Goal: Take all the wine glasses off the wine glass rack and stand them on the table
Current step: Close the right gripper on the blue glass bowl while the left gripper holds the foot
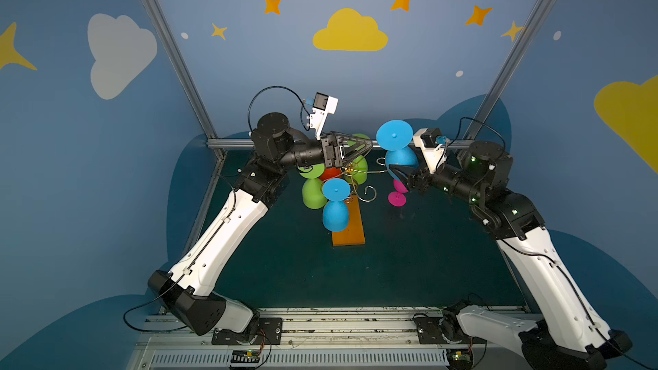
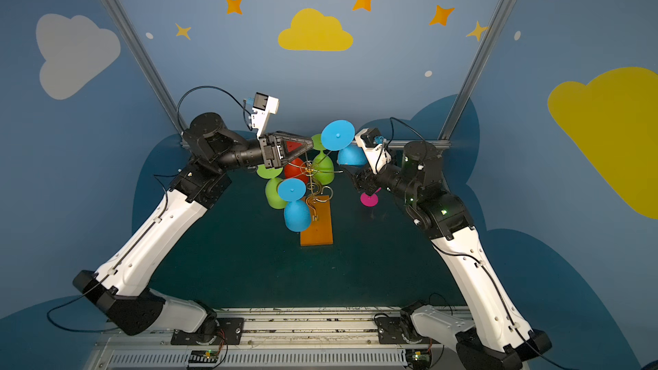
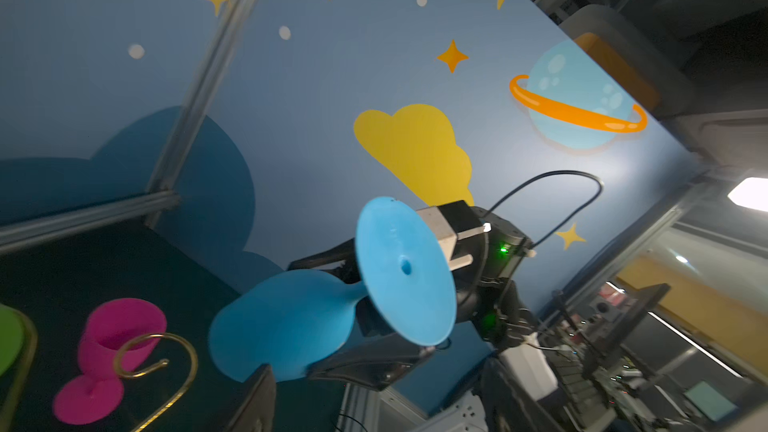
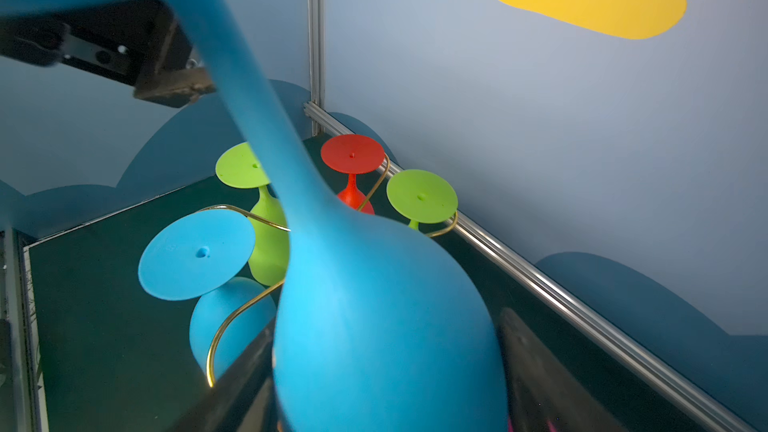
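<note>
The right claw [image 1: 400,169] is pressed onto the bowl of a blue wine glass [image 1: 394,135], with a finger seen on each side of the bowl in the right wrist view. This glass is held in the air, foot up and tilted, to the right of the rack [image 1: 350,231] and toward the far side, with its stem free of the wire. The left claw [image 1: 369,144] is spread and nothing is held in it. Its tips are placed just beside the foot of the held glass.

Four more glasses are carried on the rack, each hung upside down by its stem in a curled arm: a green glass [image 4: 243,166], a second green glass [image 4: 422,196], a red glass [image 4: 352,154] and a hanging blue glass [image 4: 195,255]. A pink glass [image 1: 396,199] is stood on its foot on the table [image 1: 285,268], to the right of the rack and near the right claw.

The rack is made of thin, shiny gold wire bent into scrolls around a central post, which is fixed on a flat orange rectangular base [image 2: 317,231]. All the glasses are opaque and matte, with rounded bowls, thin stems and flat round feet marked by a small dimple in the middle. The table is covered in a dull, dark green surface.
</note>
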Robot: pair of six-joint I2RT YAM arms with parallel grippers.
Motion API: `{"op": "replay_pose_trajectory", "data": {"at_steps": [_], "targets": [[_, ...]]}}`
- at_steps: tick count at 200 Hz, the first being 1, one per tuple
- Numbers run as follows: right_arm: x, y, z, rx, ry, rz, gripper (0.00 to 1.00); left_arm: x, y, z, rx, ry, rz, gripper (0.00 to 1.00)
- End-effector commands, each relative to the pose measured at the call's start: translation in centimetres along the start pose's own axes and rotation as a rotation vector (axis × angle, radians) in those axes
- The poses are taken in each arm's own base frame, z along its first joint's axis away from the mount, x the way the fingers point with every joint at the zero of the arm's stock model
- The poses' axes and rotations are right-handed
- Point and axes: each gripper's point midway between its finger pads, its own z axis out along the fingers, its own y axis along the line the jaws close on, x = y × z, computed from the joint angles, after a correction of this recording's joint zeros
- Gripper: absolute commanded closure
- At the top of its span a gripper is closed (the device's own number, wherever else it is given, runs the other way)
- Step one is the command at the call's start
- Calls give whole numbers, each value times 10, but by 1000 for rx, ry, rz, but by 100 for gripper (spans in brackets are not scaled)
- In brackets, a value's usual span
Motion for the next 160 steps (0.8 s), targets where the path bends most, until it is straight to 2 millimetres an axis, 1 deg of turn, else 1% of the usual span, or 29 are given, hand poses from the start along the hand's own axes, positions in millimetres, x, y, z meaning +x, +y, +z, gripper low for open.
{"op": "replay_pose_trajectory", "data": {"at_steps": [1,16,32,50,80,105,119,160], "targets": [[1,-5,-20,65,52,68,64,2,36,-1,-198,-30,270,26],[4,-8,-24,85,85,95,65,5,40,3,-270,-42,440,27],[8,-7,-27,88,121,119,68,8,37,8,-309,-64,630,29],[12,-6,-28,87,157,139,68,8,34,11,-335,-91,778,30],[16,-2,-27,81,194,155,71,6,28,13,-328,-127,938,34],[21,1,-24,72,248,162,76,6,22,16,-316,-164,1055,36],[23,3,-22,66,262,162,78,6,19,16,-304,-177,1097,37],[25,10,-17,43,294,164,80,9,8,20,-251,-193,1184,40]]}}
